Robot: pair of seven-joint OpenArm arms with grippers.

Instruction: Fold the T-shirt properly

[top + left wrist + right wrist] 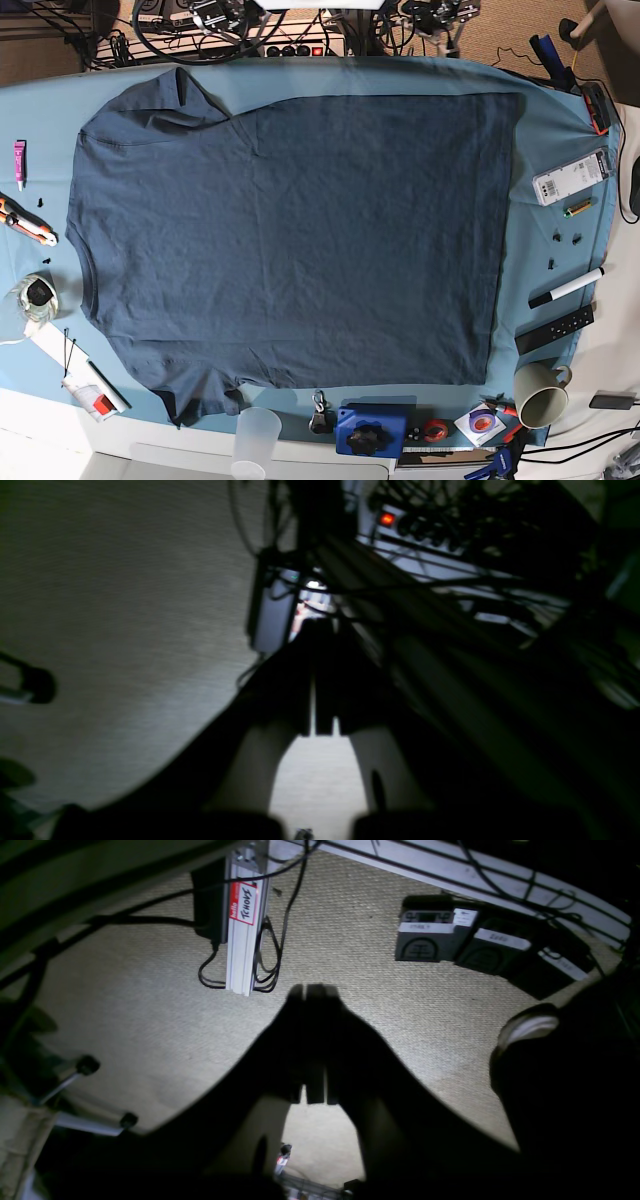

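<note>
The T-shirt point(290, 230) lies spread flat, dark navy, on the lighter blue tablecloth point(555, 120) in the base view. Its hem runs along the right and its sleeves point to the top left and bottom left. Both arms appear at the top edge of the base view. In the left wrist view my left gripper point(321, 630) is shut with nothing in it, hanging over pale carpet beside cables. In the right wrist view my right gripper point(312, 990) is also shut and empty above the carpet. The T-shirt does not show in either wrist view.
Around the shirt lie a paper cup point(540, 392), a clear plastic cup point(256, 435), a marker point(567, 287), a blue block with a knob point(370, 430) and a tape roll point(37, 297). On the floor are foot pedals point(440, 937), an aluminium post point(245, 915) and a power strip point(400, 522).
</note>
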